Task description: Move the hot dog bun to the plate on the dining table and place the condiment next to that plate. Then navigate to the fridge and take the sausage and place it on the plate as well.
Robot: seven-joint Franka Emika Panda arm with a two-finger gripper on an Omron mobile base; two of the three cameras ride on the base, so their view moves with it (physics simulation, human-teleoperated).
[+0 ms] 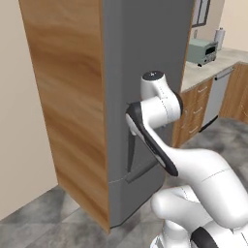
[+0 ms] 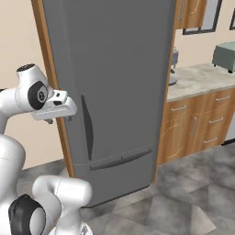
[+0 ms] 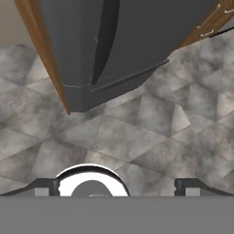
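Observation:
The tall grey fridge [image 1: 140, 48] [image 2: 119, 69] [image 3: 128, 36] stands right in front of me with both doors closed. Its dark vertical handle [image 2: 87, 128] [image 3: 103, 41] runs down the upper door, and a light wood side panel [image 1: 68, 97] covers its left flank. My gripper [image 3: 117, 188] is open and points down at the floor in front of the fridge's foot, with nothing between its fingertips [image 3: 43, 187]. My wrist [image 2: 55, 106] hovers level with the handle, a little to its left. The hot dog bun, plate, dining table, condiment and sausage are out of view.
Wood drawer cabinets [image 2: 202, 119] [image 1: 193, 111] under a pale counter adjoin the fridge on the right. A toaster oven [image 1: 203, 51] [image 2: 225, 55] sits on the counter. A grey dishwasher front [image 1: 215, 94] lies beyond. A beige wall [image 1: 19, 121] is to the left, above the grey tiled floor [image 3: 137, 137].

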